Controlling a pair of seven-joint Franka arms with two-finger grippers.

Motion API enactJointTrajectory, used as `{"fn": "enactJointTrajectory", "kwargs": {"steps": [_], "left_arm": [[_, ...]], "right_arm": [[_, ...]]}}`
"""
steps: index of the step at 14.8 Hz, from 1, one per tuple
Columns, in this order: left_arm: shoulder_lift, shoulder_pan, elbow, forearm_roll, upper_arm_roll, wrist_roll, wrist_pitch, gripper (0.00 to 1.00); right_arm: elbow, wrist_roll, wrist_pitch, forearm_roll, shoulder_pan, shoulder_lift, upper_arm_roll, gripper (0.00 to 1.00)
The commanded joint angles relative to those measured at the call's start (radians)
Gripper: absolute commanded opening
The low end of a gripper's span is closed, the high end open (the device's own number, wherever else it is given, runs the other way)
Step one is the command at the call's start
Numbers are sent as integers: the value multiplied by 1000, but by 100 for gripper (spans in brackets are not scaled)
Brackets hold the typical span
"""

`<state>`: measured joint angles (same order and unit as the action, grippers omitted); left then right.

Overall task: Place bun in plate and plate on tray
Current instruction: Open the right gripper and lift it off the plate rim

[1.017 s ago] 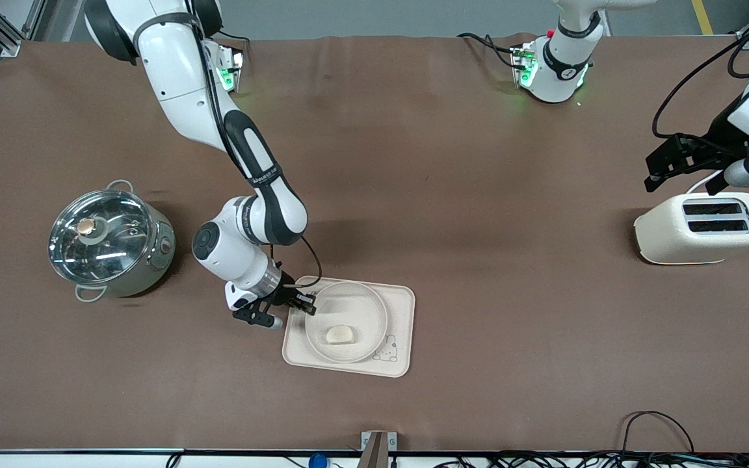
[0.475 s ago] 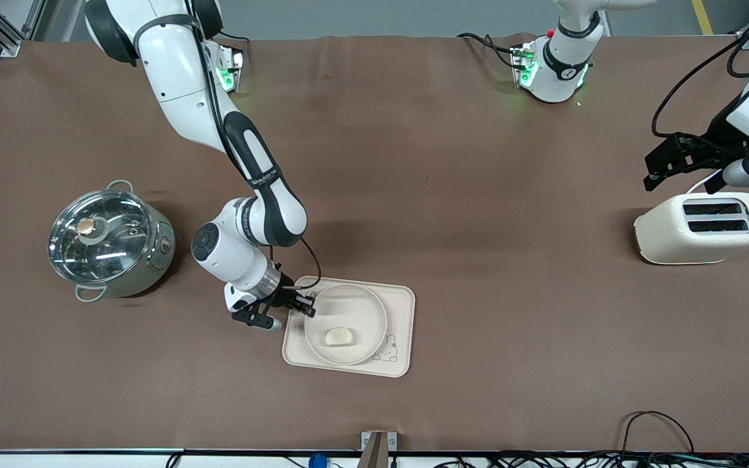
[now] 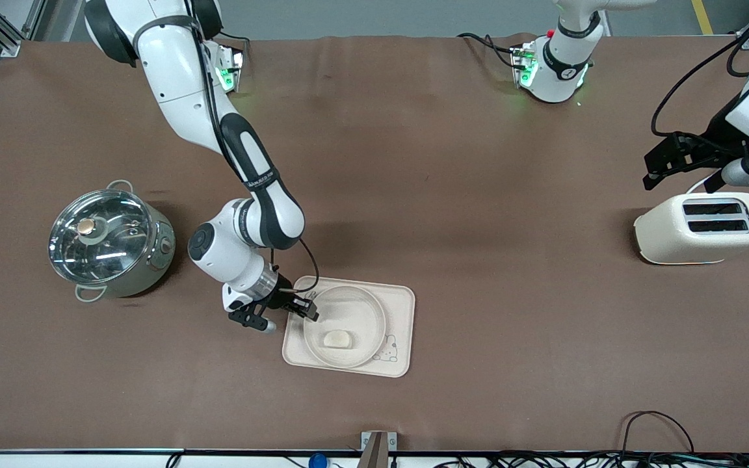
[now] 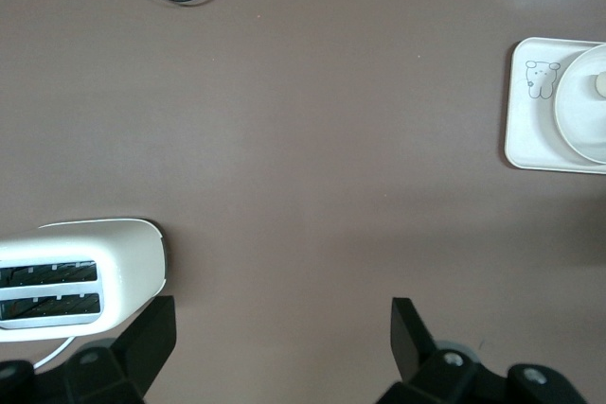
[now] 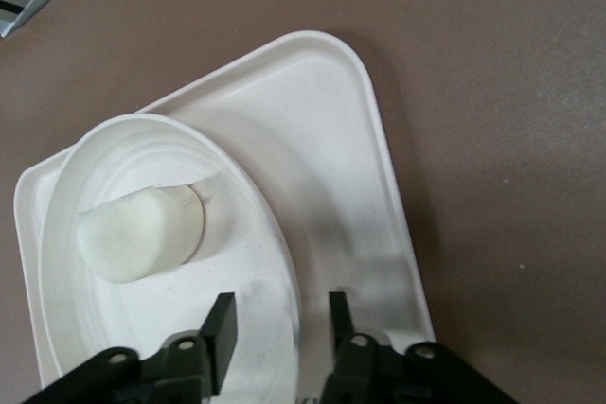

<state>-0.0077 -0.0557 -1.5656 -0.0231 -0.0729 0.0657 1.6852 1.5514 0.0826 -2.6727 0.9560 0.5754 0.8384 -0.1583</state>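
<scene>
Front view: the bun [image 3: 337, 338] lies in the plate [image 3: 344, 326], which sits on the tray [image 3: 395, 305]. The right gripper [image 3: 296, 310] is at the plate's rim, at the end toward the right arm. The left gripper [image 3: 680, 159] waits above the toaster [image 3: 703, 227].

Left wrist view: the left gripper's fingers [image 4: 409, 333] stand wide, holding nothing.

Right wrist view: the right gripper's fingers [image 5: 224, 333] straddle the plate rim, parted with a gap on each side, gripping nothing. Judged from this, the plate is released and both placements look complete.
</scene>
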Motion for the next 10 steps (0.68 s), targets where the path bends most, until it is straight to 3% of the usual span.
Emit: {"fn": "enactJointTrajectory", "kwargs": {"steps": [1, 5, 10], "left_arm": [[-5, -13, 19, 84, -11, 11, -59, 100], [-5, -7, 22, 81, -30, 25, -84, 100], [-3, -10, 24, 64, -31, 25, -84, 100]], "right_arm": [[-19, -10, -9, 41, -2, 7, 6, 99], [2, -14, 4, 41, -6, -34, 6, 100], [218, -14, 7, 35, 3, -299, 2, 100]]}}
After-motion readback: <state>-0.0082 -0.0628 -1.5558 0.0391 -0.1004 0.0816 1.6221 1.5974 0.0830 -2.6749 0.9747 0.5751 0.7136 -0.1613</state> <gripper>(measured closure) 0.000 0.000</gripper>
